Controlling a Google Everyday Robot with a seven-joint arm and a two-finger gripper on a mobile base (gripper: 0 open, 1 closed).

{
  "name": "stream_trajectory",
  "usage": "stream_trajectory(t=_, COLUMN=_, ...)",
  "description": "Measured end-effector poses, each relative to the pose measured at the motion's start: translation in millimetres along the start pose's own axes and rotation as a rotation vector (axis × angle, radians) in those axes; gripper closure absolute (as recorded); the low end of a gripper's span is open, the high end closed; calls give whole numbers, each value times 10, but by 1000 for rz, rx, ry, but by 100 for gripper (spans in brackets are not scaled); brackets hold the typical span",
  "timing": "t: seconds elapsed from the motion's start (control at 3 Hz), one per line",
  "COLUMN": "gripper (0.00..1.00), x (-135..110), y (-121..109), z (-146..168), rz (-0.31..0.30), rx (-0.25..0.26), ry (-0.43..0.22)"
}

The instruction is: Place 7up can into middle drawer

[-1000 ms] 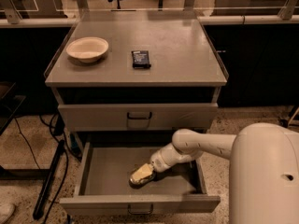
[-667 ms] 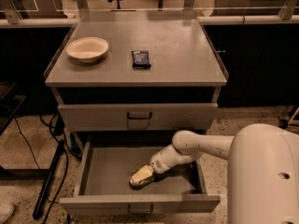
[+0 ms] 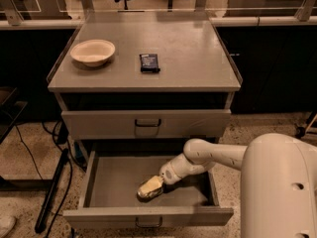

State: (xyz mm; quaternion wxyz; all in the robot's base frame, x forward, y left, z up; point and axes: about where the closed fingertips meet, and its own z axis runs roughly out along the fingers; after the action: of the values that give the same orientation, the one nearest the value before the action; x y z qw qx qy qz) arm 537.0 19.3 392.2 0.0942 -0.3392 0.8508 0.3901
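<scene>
Speckled flooring (image 3: 29, 152) is spreading around a grey cabinet whose middle drawer (image 3: 99, 217) is standing open. Reaching into that drawer from the right on a white arm (image 3: 213, 155), the tool (image 3: 161, 180) is sitting against the upper end of the 7up can (image 3: 150, 187); whether it is clamping the can or only touching it cannot be told. The can is lying on its side on the drawer floor, near the middle. Above it, the upper drawer (image 3: 99, 124) is sitting closed. On the worktop (image 3: 193, 53), a pale bowl (image 3: 92, 52) is resting at the left, with a flat black packet (image 3: 149, 62) lying to its right.
</scene>
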Motion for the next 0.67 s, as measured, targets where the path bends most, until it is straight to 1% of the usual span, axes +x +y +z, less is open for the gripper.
stream_trajectory(t=0.33, gripper=81, x=0, y=0, z=0, rz=0, rx=0, ry=0)
stream_trajectory(t=0.67, gripper=58, x=0, y=0, z=0, rz=0, rx=0, ry=0)
